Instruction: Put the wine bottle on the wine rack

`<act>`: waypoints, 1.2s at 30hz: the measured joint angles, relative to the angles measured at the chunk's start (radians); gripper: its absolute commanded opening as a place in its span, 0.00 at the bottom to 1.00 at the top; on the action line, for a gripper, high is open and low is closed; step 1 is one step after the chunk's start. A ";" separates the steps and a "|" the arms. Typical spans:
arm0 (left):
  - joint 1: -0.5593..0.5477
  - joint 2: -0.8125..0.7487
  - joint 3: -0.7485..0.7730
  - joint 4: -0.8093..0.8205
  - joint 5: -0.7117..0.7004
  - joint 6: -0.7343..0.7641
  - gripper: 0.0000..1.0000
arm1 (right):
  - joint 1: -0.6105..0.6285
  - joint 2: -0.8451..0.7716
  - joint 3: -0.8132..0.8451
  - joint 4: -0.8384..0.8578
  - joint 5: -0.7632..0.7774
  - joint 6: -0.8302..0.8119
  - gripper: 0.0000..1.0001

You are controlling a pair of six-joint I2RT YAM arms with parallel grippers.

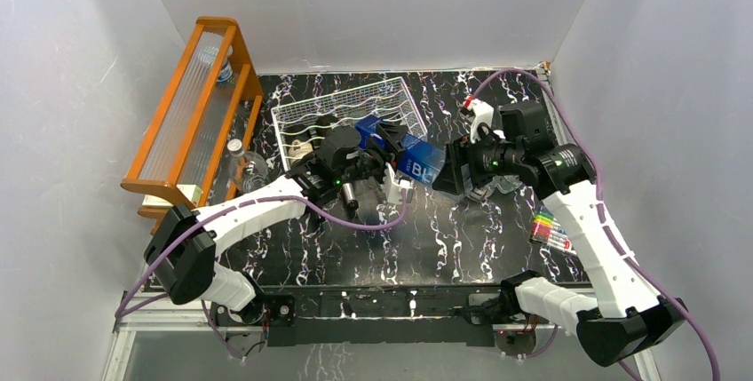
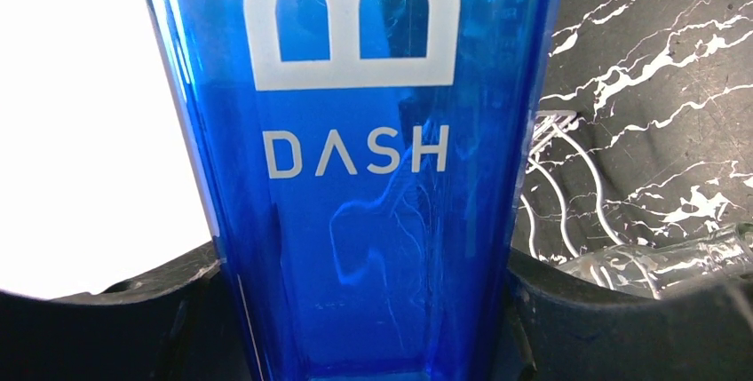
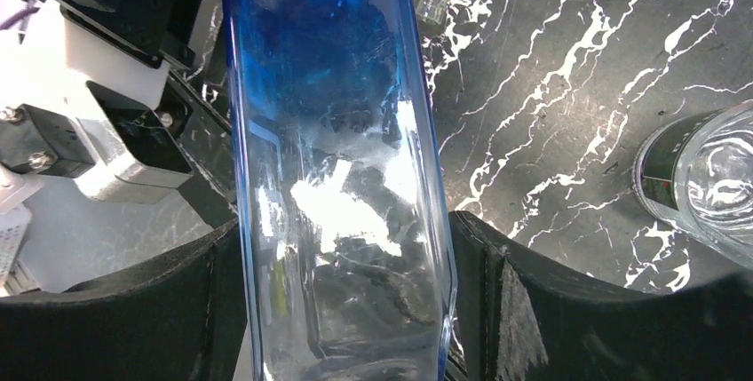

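Top view: the wine bottle (image 1: 417,161) hangs level over the table (image 1: 426,239), just off the wine rack's (image 1: 302,115) near right corner, not yet in a groove. Left wrist: the left gripper (image 2: 364,328) clamps its labelled body. Right wrist: the right gripper (image 3: 346,310) presses both sides of its clear end.

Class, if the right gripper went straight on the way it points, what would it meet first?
The blue wine bottle, already between the right gripper's fingers; beyond, probably the left gripper.
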 measured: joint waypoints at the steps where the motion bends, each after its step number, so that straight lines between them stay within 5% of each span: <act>1: 0.000 0.001 0.004 -0.010 0.001 0.004 0.00 | 0.006 0.005 0.000 -0.003 0.007 -0.001 0.79; 9: 0.003 0.013 0.019 -0.054 0.002 0.019 0.00 | 0.043 0.030 0.000 -0.019 0.059 -0.010 0.66; 16: 0.004 0.014 0.051 -0.113 0.005 0.026 0.00 | 0.063 0.030 0.001 -0.020 0.082 -0.015 0.19; 19: 0.005 0.014 0.056 -0.127 0.005 0.020 0.25 | 0.066 0.030 0.003 -0.020 0.087 -0.016 0.00; 21: 0.005 0.014 0.057 -0.130 0.005 0.006 0.55 | 0.067 0.030 0.006 -0.022 0.091 -0.016 0.00; 23: 0.005 0.014 0.057 -0.129 0.005 -0.006 0.72 | 0.068 0.029 0.009 -0.021 0.096 -0.014 0.00; 29: 0.002 0.014 0.054 -0.091 -0.013 -0.074 0.96 | 0.081 0.010 0.011 -0.021 0.131 -0.003 0.00; 36: -0.006 0.011 0.052 -0.061 -0.035 -0.132 0.98 | 0.085 -0.024 0.013 -0.046 0.165 0.020 0.00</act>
